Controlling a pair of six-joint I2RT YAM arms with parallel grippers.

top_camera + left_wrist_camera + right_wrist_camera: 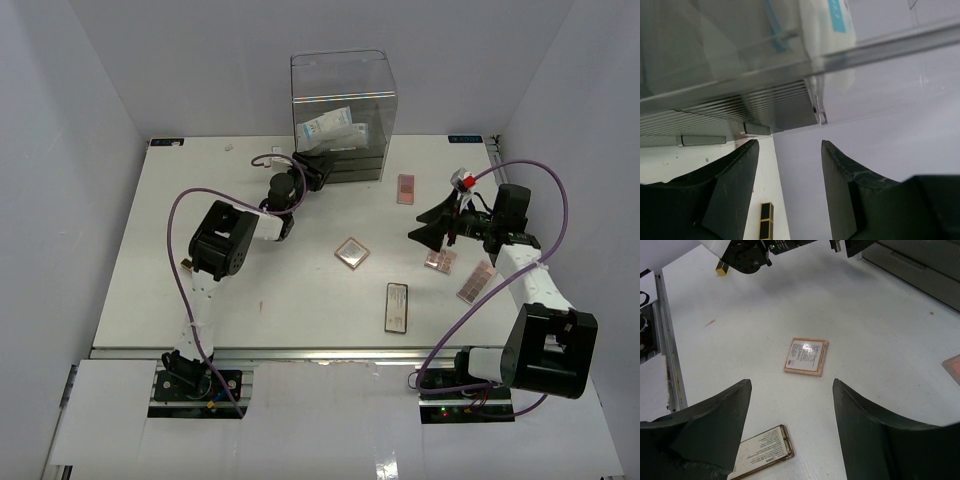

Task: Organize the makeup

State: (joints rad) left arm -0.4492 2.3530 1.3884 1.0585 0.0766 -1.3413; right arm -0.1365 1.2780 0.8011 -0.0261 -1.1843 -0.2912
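We see bright, even light; glare streaks the clear box (pixel 880 50) just ahead of the softly blurred left tool (pixel 789 150).

Bare table (pixel 250 290) surrounds the square palette (pixel 352 252), while the acrylic box (pixel 343 110) blocks the far edge.

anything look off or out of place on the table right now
Nothing spilled or broken, but things lie scattered: a square palette sits rotated mid-table, label side up, a long compact lies askew near it, and sachet packets slump tilted inside the clear box.
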